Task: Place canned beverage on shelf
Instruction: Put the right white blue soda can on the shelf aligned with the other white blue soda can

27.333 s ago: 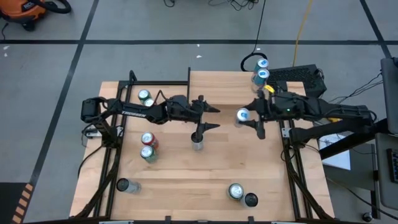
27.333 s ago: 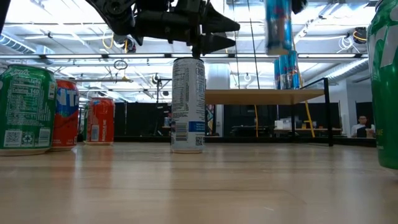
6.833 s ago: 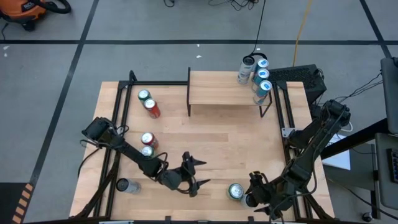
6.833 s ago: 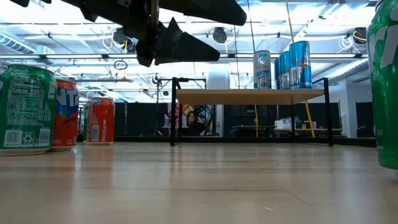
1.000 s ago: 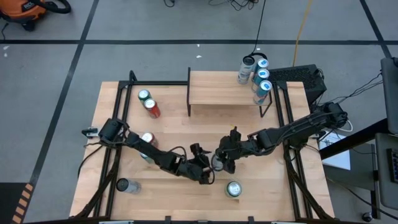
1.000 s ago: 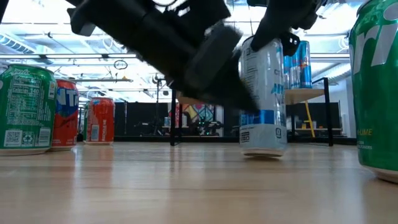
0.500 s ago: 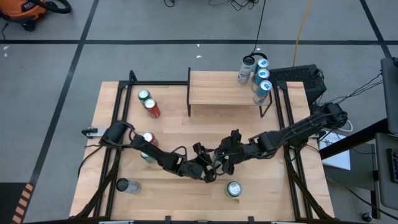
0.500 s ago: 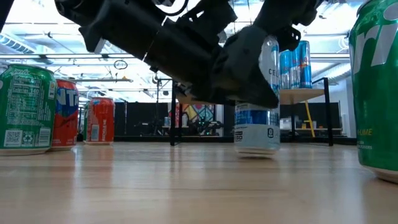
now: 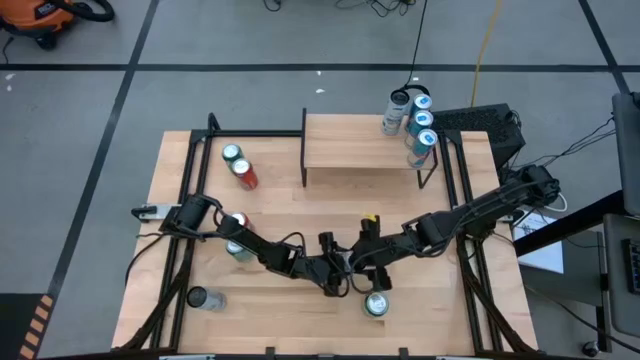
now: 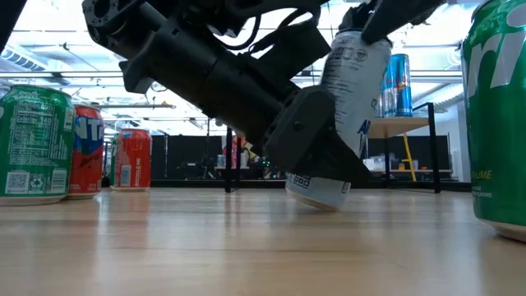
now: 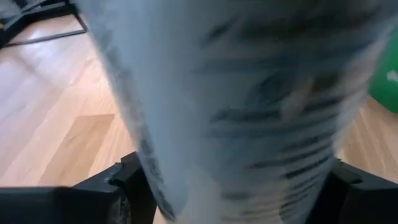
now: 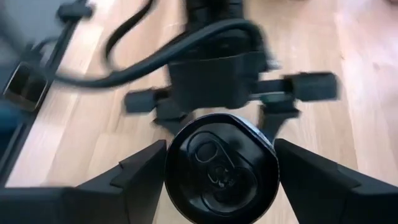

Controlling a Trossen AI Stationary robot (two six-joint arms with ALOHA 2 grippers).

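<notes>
A white and blue can [image 10: 349, 90] stands tilted near the table's middle front, between both grippers; in the high view the arms hide most of it. My left gripper [image 9: 343, 272] is shut round its lower body. My right gripper [image 9: 358, 260] is shut on its top. The shelf [image 9: 360, 145], a light plank on black legs, stands at the far edge with four cans [image 9: 412, 120] on its right end. My left gripper has the can's lower body [image 11: 236, 155] between its two fingers [image 11: 127, 180], coming slanting down from the table's left and lying across the can. The can leans with its top toward my right arm; I cannot tell whether its bottom rim [image 10: 316, 196] touches the table. My right gripper pinches the can's top end [image 12: 221, 165] between its two fingers [image 12: 146, 174], one on each side of the rim. It comes slanting down from the table's right. The can leans below it.
A green can [image 9: 377, 304] stands just in front of the grippers. Red and green cans [image 9: 238, 238] stand at the left, two more [image 9: 238, 165] at the far left, a dark can [image 9: 200, 298] at the front left. Bare wood lies between grippers and shelf.
My left gripper has gone down and closed in round the can's lower body. The can, upright in my right gripper a second ago, has tipped, its top leaning over and its bottom swung toward my left arm.
</notes>
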